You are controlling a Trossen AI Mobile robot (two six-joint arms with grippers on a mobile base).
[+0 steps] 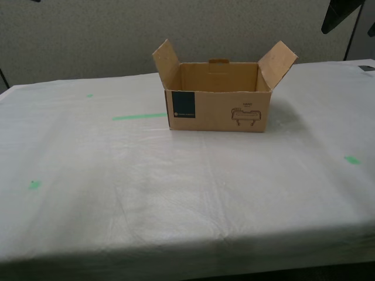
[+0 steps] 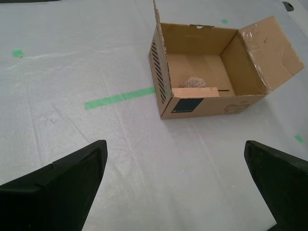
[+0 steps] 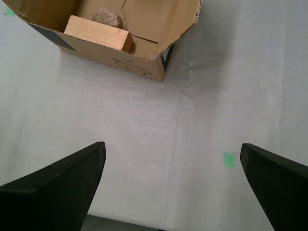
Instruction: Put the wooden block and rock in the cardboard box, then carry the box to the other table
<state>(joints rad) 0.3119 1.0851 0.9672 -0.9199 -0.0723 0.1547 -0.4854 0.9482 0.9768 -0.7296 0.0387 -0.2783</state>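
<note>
Holding 1 wooden block point(image 3: 98, 33) and 1 rock point(image 3: 108, 18), 1 cardboard box point(image 1: 220, 111); both end effectors gape empty.

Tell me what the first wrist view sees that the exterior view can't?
Only the first wrist view shows inside: the pale rectangular wooden block and the small lumpy beige rock, plus my first gripper, its jaws wide apart. Only the exterior view shows the whole dark teal square label facing front and both side flaps raised. Both show the brown cardboard box on the wrinkled white-sheeted table.
</note>
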